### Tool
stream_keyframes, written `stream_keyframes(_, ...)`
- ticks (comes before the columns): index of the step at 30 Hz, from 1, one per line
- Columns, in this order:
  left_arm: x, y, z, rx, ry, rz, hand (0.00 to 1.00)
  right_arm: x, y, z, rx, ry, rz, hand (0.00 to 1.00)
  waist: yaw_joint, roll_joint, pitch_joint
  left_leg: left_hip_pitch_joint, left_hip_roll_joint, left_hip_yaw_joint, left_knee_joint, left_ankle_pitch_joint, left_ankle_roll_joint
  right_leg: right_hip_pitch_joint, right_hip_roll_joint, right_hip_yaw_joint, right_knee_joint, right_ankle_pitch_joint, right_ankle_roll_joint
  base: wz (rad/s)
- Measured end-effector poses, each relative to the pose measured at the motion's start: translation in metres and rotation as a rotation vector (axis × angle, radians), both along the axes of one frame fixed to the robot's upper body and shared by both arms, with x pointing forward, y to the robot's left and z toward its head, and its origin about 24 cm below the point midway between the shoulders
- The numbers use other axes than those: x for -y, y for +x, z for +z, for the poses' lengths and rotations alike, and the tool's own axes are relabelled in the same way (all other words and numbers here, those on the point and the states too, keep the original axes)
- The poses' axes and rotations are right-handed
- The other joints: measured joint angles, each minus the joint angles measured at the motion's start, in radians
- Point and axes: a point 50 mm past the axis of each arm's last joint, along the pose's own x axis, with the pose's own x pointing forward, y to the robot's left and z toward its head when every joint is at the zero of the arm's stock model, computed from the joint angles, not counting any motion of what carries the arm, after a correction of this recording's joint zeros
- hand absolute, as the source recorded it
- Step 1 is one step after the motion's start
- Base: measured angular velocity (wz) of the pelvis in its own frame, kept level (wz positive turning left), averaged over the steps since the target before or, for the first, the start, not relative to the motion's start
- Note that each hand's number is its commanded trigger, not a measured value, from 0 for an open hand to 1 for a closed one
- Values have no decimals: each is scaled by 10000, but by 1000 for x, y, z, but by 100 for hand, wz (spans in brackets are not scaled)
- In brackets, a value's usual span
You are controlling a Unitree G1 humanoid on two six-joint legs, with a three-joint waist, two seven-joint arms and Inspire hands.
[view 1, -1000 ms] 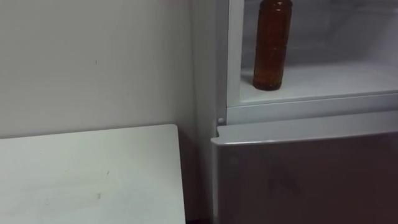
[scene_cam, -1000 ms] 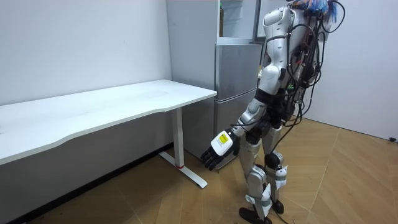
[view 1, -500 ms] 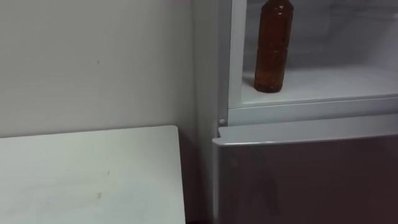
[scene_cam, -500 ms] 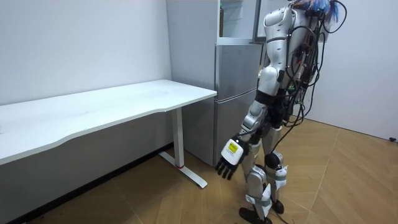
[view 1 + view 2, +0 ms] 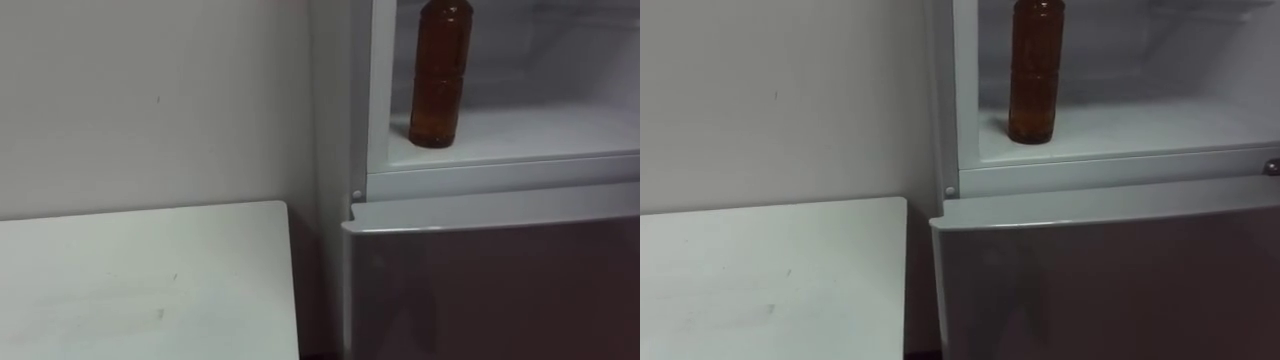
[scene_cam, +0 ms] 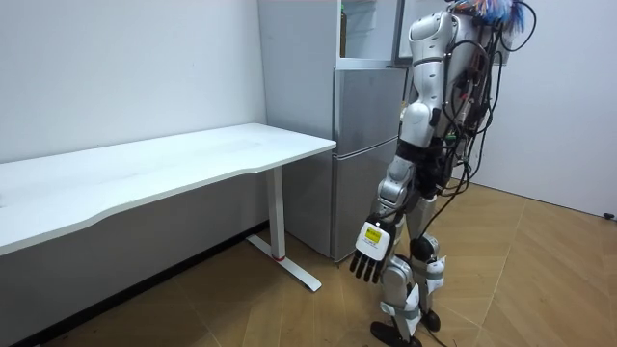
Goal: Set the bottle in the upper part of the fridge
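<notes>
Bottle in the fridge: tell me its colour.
The bottle is dark amber-brown, clearest in the left eye view.

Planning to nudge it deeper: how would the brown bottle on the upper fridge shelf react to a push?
The bottle is tall and narrow, so a push near its top would probably tip it. The shelf looks smooth, so a low push may slide it. It seems full of dark liquid, likely fairly heavy.

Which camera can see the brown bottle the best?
The right eye view: the bottle stands upright on the upper fridge shelf, close and clear, top cut off. The left eye view shows much the same. In the room view it is too small to tell.
</notes>
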Motion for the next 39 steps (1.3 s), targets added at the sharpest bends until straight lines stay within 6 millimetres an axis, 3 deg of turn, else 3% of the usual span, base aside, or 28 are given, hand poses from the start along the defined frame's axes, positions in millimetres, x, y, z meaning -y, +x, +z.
stream_keyframes(2, 0, 0, 0, 12, 5, 21, 0, 1, 0, 0, 31, 4, -299, 0, -16, -13, -6, 8, 1, 1, 0, 0, 0, -2, 0, -21, -4, 0, 0, 0)
stream_keyframes(5, -1, -2, 0, -13, 14, 321, 0, 8, 1, 2, 436, 147, -2151, 0, -62, -44, -17, 52, -1, 4, -4, 2, 0, -1, 1, 23, 1, -1, 0, 0)
stream_keyframes(11, -9, -9, 3, 47, 252, 1265, 0, 36, 13, 14, 2239, 623, -7573, 0, -315, -225, -8, 131, -11, 14, -60, 1, -1, 57, -2, 34, 10, -32, 12, 0)
stream_keyframes(14, -16, -10, 5, 134, 457, 1491, 0, 58, 29, 31, 3751, 825, -10237, 0, -400, -286, -4, 183, -8, 99, -75, -1, 0, 69, 3, 96, 18, -33, 16, -7)
stream_keyframes(20, -24, -5, 7, 426, 752, 1802, 0, 80, 46, 49, 4738, 1110, -12854, 0, -546, -420, -46, 182, -14, 131, -200, 1, -1, -10, 15, 182, 84, -49, 21, -2)
stream_keyframes(25, -33, -1, 10, 781, 1060, 2099, 0, 113, 74, 96, 6712, 1402, -14109, 0, -660, -532, -42, 188, -50, 160, -201, 2, 0, -81, 21, 252, 174, -134, 34, -2)
stream_keyframes(31, -42, -3, 16, 965, 1605, 2308, 0, 149, 93, 154, 8664, 803, -15154, 0, -873, -664, -11, 126, -91, 104, -245, 4, 4, -85, 38, 237, 177, -154, 68, 4)
stream_keyframes(39, -42, -4, 16, 895, 1720, 2132, 0, 163, 98, 220, 11016, -461, -14855, 0, -1112, -664, -13, 113, -97, 126, -342, 6, 8, -220, 36, 249, 326, -160, 75, -3)
